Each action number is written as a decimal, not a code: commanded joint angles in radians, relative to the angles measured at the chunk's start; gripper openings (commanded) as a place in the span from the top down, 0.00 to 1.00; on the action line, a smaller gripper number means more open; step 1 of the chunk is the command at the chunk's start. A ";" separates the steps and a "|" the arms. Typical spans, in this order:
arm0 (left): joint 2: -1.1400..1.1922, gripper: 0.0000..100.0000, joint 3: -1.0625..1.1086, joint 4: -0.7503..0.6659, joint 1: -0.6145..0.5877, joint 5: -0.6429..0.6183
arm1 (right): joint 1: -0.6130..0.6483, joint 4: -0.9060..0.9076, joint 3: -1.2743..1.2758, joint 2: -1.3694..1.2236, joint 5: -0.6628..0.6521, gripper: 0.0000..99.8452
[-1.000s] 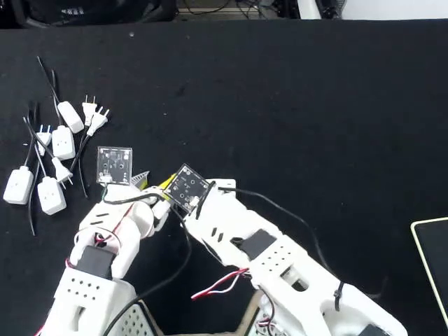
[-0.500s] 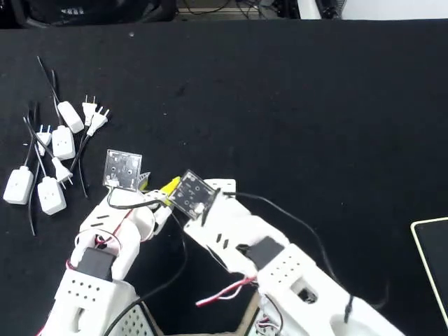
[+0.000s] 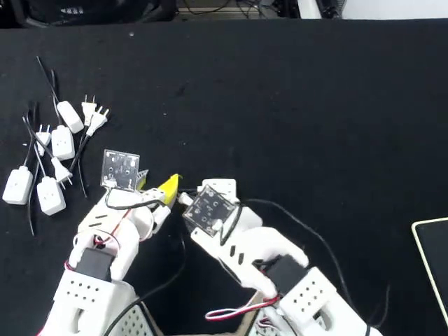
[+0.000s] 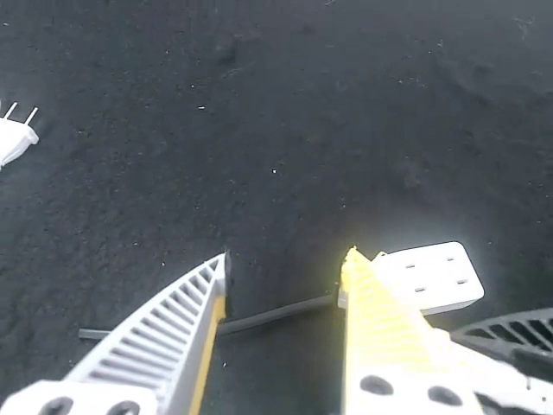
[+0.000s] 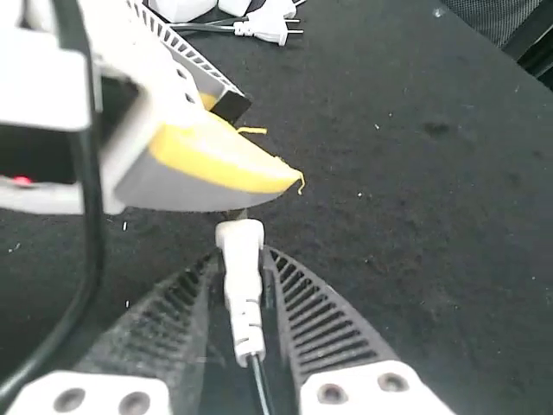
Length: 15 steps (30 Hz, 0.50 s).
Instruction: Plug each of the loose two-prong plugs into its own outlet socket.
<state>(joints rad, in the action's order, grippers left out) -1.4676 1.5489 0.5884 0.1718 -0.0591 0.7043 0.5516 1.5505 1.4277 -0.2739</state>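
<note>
Black table; right end effector clamps plug.

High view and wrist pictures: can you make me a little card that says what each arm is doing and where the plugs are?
Right end effector: shut on a white plug
Left end effector: open, a black cord lying across the gap
Outlet socket: white, flat on the table beside the left arm's yellow finger, slots empty
Loose plugs: clustered on the left arm's side of the black table
</note>
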 commanded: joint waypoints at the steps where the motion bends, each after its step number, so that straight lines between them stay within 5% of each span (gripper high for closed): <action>1: -0.002 0.79 0.002 0.006 0.010 0.017 | 0.002 0.011 -0.008 0.067 0.008 0.99; 15: -0.002 0.79 0.002 0.006 0.010 0.017 | 0.002 0.005 -0.008 0.073 0.084 0.99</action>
<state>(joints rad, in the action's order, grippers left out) -1.4676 1.5474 0.5869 0.1718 -0.0591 0.7043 0.5685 1.5505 1.4492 -0.2217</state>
